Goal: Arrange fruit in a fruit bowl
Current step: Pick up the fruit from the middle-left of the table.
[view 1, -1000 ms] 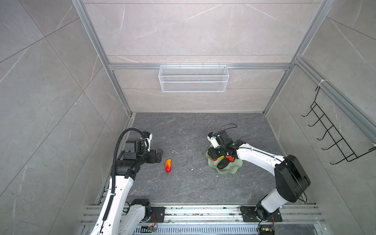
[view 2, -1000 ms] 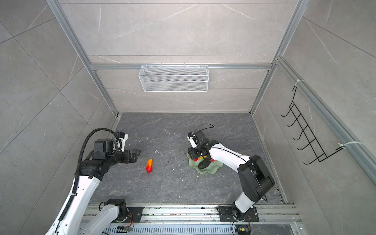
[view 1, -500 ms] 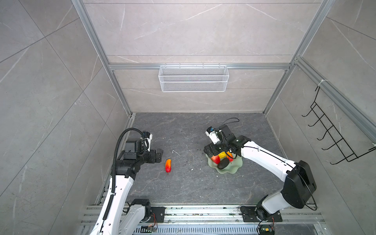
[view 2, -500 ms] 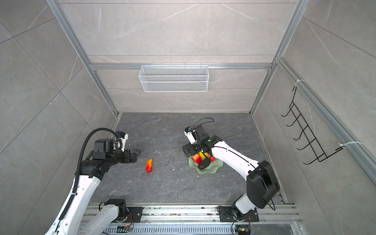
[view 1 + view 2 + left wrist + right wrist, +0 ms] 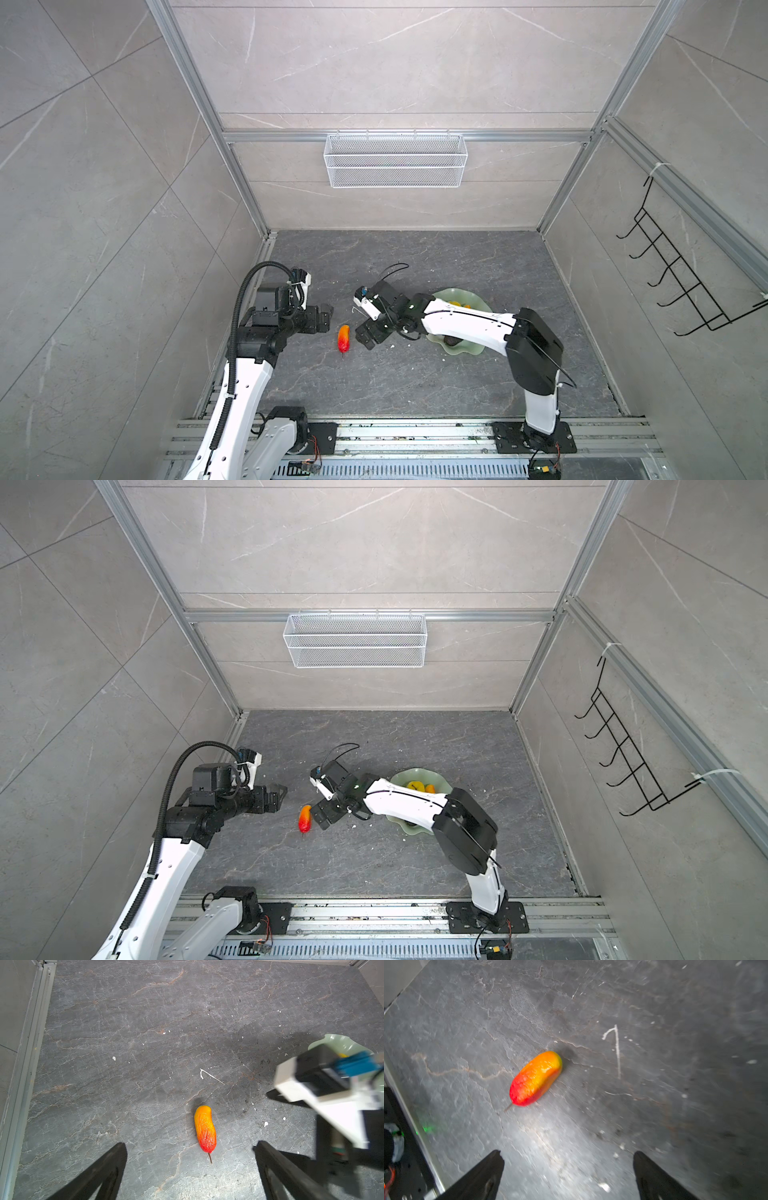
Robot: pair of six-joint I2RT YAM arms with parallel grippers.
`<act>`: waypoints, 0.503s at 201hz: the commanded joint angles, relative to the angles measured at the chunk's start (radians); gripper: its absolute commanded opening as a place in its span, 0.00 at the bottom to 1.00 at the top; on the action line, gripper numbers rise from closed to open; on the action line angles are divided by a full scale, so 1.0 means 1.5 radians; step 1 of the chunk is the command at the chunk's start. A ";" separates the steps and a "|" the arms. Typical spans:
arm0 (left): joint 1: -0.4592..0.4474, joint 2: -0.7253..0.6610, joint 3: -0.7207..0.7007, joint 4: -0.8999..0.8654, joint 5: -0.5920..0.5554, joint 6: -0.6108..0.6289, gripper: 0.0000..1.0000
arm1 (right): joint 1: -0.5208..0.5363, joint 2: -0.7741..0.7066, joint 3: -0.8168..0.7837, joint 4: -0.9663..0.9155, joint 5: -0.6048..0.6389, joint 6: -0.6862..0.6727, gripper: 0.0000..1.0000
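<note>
An elongated red-orange fruit (image 5: 343, 337) (image 5: 305, 817) lies on the dark stone floor, between my two grippers. The right gripper (image 5: 365, 335) (image 5: 568, 1153) hangs open just right of it, nothing between its fingers. My left gripper (image 5: 328, 318) (image 5: 190, 1145) also stands open and empty, just left of the fruit (image 5: 205, 1128) (image 5: 536, 1078). The pale green fruit bowl (image 5: 461, 352) (image 5: 401, 777) sits to the right, partly under my right arm. In it I see a yellow fruit (image 5: 414, 786), an orange one (image 5: 430, 788) and a dark oval (image 5: 451, 340).
A white wire mesh basket (image 5: 395, 160) hangs on the back wall and a black hook rack (image 5: 681, 286) on the right wall. Metal rails run along the left wall edge (image 5: 25, 1064) and the front (image 5: 415, 432). White flecks dot the floor.
My right gripper opened over the bowl, left a fruit there, then swung left out of the bowl to beside the fruit on the floor. The left arm stayed put.
</note>
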 commanded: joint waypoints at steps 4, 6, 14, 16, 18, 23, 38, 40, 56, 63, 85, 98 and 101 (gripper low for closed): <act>0.000 -0.011 0.002 0.016 -0.002 0.013 1.00 | 0.014 0.055 0.071 0.034 0.040 0.118 0.99; 0.000 -0.012 0.002 0.016 -0.003 0.013 1.00 | 0.015 0.060 0.074 0.035 0.041 0.123 0.99; 0.000 -0.013 0.001 0.016 -0.003 0.013 1.00 | 0.020 0.081 0.088 0.037 0.046 0.145 0.99; 0.000 -0.013 0.001 0.016 -0.003 0.013 1.00 | 0.021 0.087 0.091 0.037 0.047 0.149 0.99; 0.000 -0.015 0.001 0.016 -0.004 0.013 1.00 | 0.022 0.092 0.095 0.038 0.048 0.153 0.99; 0.000 -0.016 0.000 0.016 -0.004 0.013 1.00 | 0.026 0.104 0.103 0.038 0.051 0.162 0.99; 0.000 -0.018 0.000 0.016 -0.006 0.014 1.00 | 0.035 0.139 0.130 0.032 0.058 0.183 0.98; 0.000 -0.018 -0.001 0.016 -0.006 0.014 1.00 | 0.036 0.143 0.135 0.032 0.059 0.185 0.97; 0.000 -0.018 -0.001 0.016 -0.006 0.014 1.00 | 0.043 0.184 0.174 0.008 0.060 0.192 0.92; 0.000 -0.018 -0.001 0.015 -0.005 0.015 1.00 | 0.046 0.198 0.191 -0.002 0.064 0.192 0.90; 0.000 -0.021 0.000 0.014 -0.007 0.016 1.00 | 0.051 0.228 0.217 -0.015 0.067 0.192 0.84; 0.000 -0.022 -0.002 0.013 -0.009 0.015 1.00 | 0.052 0.235 0.221 -0.019 0.069 0.189 0.78; 0.000 -0.024 -0.002 0.013 -0.009 0.016 1.00 | 0.052 0.235 0.222 -0.020 0.069 0.188 0.76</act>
